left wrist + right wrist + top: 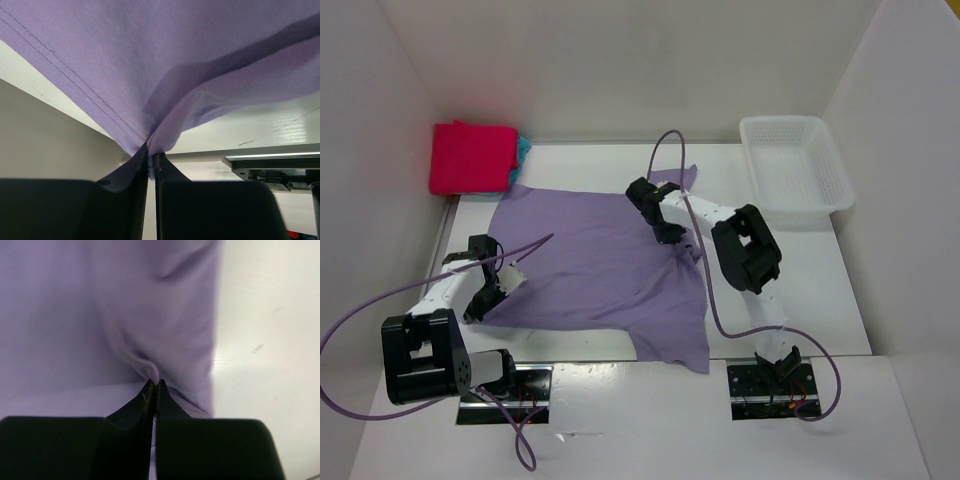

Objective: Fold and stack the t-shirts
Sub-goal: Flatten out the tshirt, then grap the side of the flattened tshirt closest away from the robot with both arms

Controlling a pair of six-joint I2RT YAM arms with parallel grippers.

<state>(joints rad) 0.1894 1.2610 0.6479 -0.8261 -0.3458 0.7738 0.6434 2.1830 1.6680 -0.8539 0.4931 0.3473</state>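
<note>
Left fingers (145, 160) are pinching the hem of the lavender shirt (590, 270), and the right fingers (150, 392) are clamped on a bunch of it near its right edge. It's spread out on the surface (800, 290), not folded yet. The magenta shirt (470, 157) sits folded back-left with the turquoise shirt (524, 148) peeking out beside it. No orange in sight, so I'd guess roughly halfway.

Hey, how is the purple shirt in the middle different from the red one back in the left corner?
The lavender shirt lies spread open; the magenta-red shirt is folded into a compact block. The left gripper and right gripper are both shut on the lavender shirt; no gripper touches the magenta-red shirt, which has turquoise cloth peeking out beside it. Both are plain, single-coloured cloth.
</note>
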